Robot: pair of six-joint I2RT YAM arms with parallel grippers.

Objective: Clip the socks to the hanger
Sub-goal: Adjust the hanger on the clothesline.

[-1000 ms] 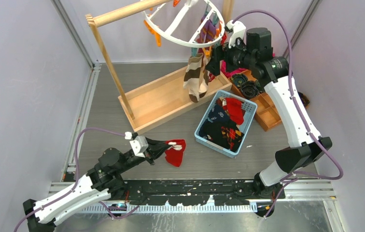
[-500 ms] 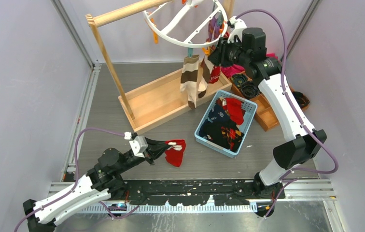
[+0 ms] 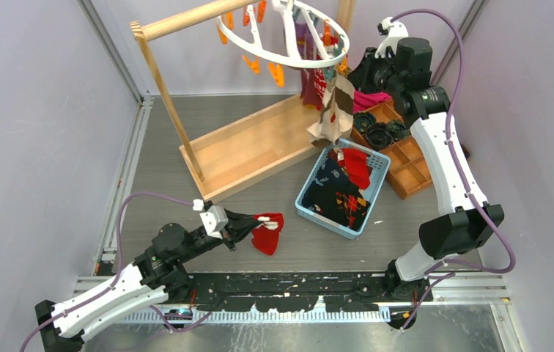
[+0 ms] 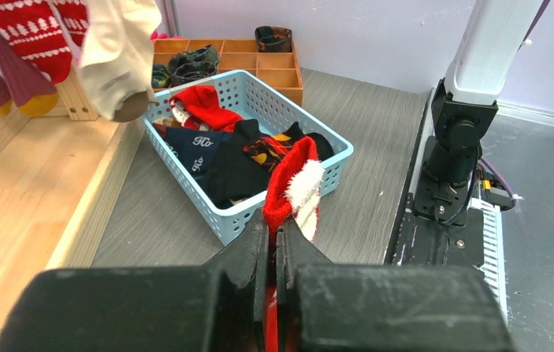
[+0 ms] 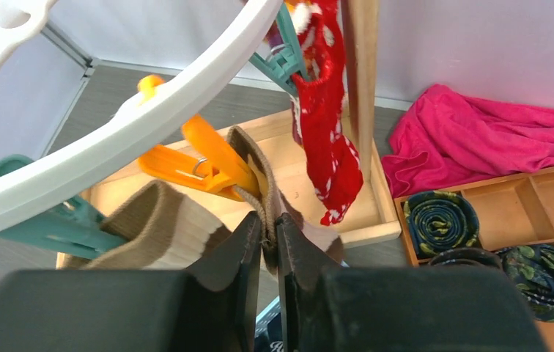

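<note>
The left arm lies low over the near left part of the table (image 3: 149, 176), folded at the elbow, with its forearm reaching back towards the middle. The left gripper (image 3: 250, 221) has its fingers squeezed tight on a red sock (image 3: 267, 235) with a white fluffy cuff. The sock droops from the tips, to the left of the blue basket (image 3: 378, 165) of socks.

The right arm stands tall. It rises from the near right edge, bends at the elbow and runs up to the far right corner, where the wrist turns back in towards the round white hanger (image 5: 135, 128). The hanger hangs from a wooden rail over the wooden tray (image 3: 252, 147). The right gripper (image 5: 268, 224) is pinched closed on the cuff of a brown-and-cream sock (image 3: 333, 110), right beneath the tip of an orange clip (image 5: 193, 158) on the ring. From the wrist view I cannot tell whether the clip bites the cuff or only touches it. The sock dangles over the far corner of the basket. A red patterned sock (image 5: 325, 132) hangs from a teal clip just beside it.
</note>
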